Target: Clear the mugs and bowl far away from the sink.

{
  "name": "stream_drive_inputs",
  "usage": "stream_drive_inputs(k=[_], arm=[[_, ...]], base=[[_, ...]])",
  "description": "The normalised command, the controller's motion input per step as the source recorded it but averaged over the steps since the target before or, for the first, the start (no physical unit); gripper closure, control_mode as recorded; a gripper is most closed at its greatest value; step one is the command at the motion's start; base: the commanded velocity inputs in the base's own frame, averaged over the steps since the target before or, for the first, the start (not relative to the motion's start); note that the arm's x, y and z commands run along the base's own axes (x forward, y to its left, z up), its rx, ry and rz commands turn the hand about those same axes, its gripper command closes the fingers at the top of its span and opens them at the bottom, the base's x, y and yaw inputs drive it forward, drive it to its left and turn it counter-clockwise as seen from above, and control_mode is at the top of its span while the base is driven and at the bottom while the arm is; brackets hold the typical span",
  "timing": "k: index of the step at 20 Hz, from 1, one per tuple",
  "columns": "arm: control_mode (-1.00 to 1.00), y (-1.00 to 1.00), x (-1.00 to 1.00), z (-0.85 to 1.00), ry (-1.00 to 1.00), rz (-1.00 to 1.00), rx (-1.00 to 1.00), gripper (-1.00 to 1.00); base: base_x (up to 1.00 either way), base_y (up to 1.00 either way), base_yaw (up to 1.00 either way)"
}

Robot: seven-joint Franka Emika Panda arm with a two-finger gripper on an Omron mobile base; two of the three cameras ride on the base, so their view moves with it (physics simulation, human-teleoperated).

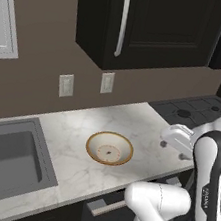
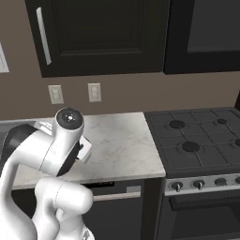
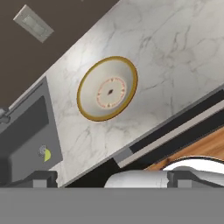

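Your hand (image 3: 112, 179) hangs high above the white marbled tabletop (image 1: 146, 123) with its fingers spread wide and nothing between them. Below and ahead of it sits the wide cream-tan bowl with the brown-gold rim (image 3: 107, 88), upright, beside the dark grey recessed sink (image 3: 26, 135).

- Wide shallow cream bowl (image 1: 109, 148) (image 3: 107, 88): brown-gold rim, speckled centre.
- Rectangular recessed sink (image 1: 3, 159) (image 3: 26, 135): dark grey.
- Marble countertop (image 1: 145, 125) (image 2: 124, 140) (image 3: 175, 52): white with grey veins.
- Wall cabinet (image 1: 156, 23) (image 2: 103, 33): black, pale handle.
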Motion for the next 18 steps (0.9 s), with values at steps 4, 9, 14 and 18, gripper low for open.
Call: stream_drive_inputs(k=[4,9,14,18], arm=[[-1.0,0.1,0.12,-0.3,0.01,0.0,0.04,-1.0],[-1.0,0.14,0.24,-0.34,0.0,0.0,0.0,-1.0],[-1.0,0.15,0.29,-0.35,0.0,-0.01,0.0,-1.0],[-1.0,0.16,0.28,-0.36,0.0,0.0,0.0,-1.0]], base=[[0.0,0.0,0.0],[0.0,0.0,0.0],[0.0,0.0,0.0],[0.0,0.0,0.0]])
